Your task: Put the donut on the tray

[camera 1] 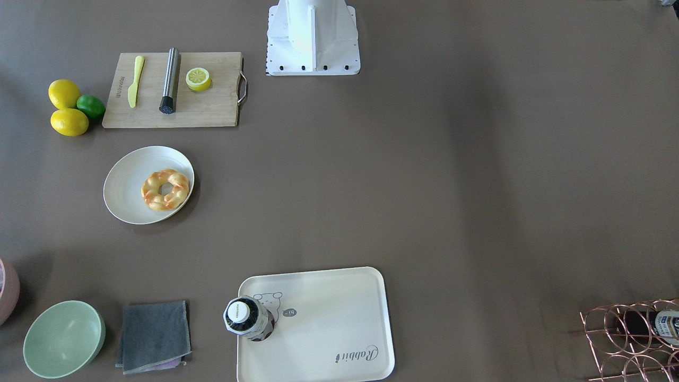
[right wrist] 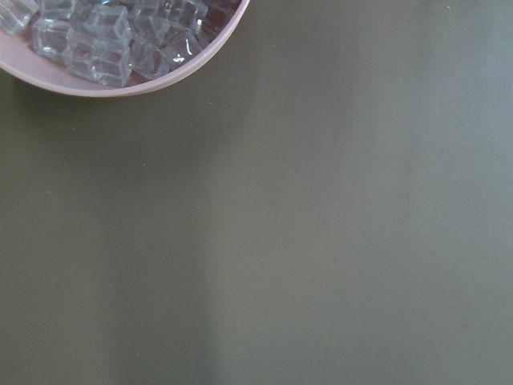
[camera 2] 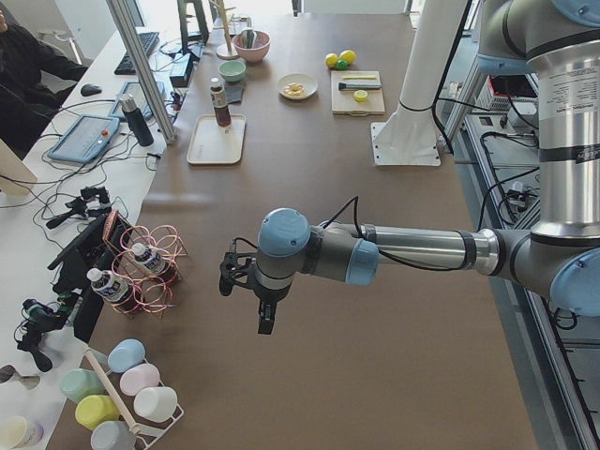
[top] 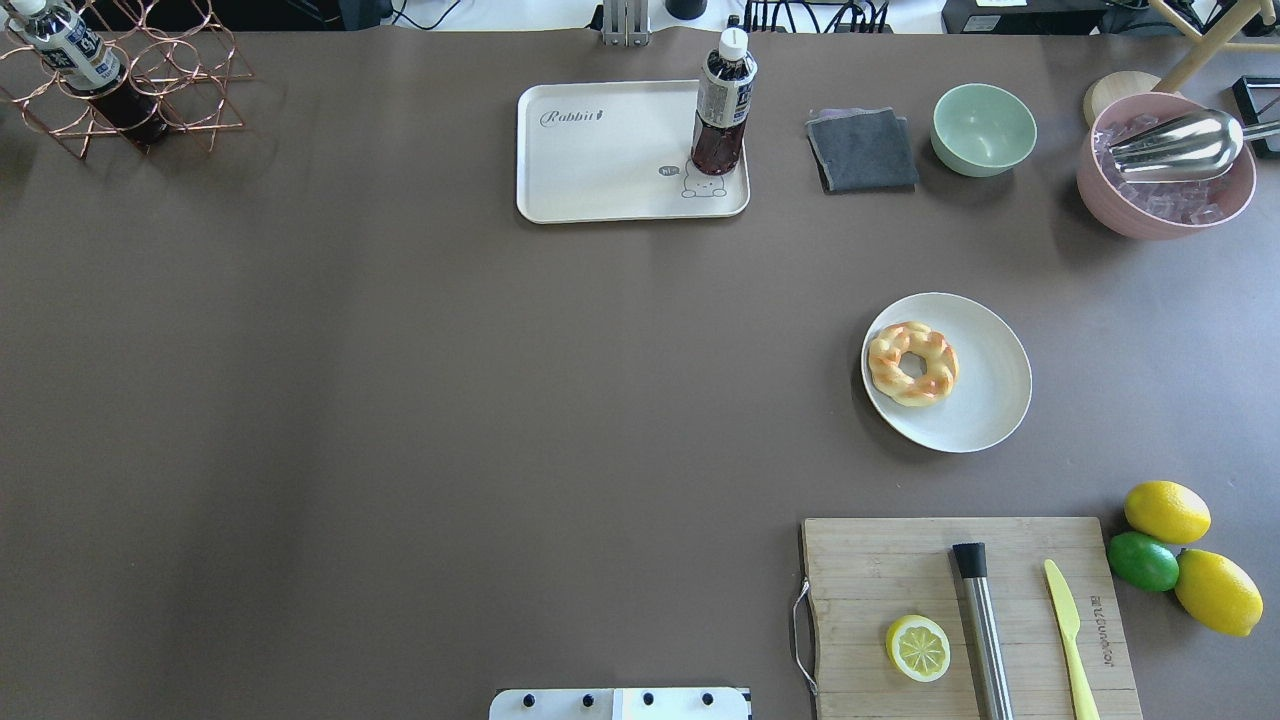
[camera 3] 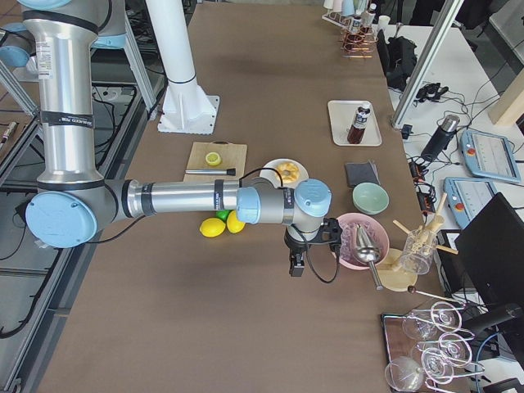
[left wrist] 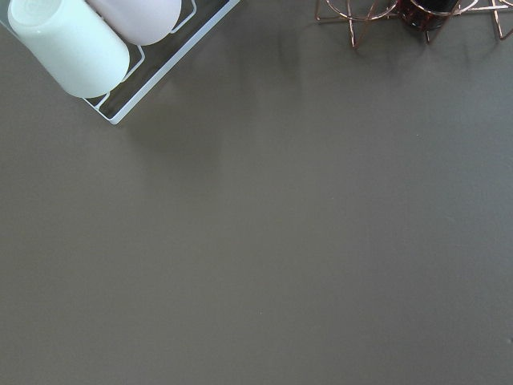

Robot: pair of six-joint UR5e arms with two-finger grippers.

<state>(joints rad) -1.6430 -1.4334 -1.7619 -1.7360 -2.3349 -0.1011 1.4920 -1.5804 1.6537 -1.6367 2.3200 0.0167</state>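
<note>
Table: matte brown table (top: pixel 400 400) — golden braided donut (top: pixel 912 363) on round white plate (top: pixel 985 400).
Tray: cream rimmed tray (top: pixel 600 160), well apart.
Fingers: left gripper (camera 2: pixel 246 286), right gripper (camera 3: pixel 307 246) — both empty; whether open or closed, cannot tell.

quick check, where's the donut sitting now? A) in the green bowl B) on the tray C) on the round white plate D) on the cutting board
C: the donut lies on the round white plate, apart from the tray, which holds only a bottle.
</note>
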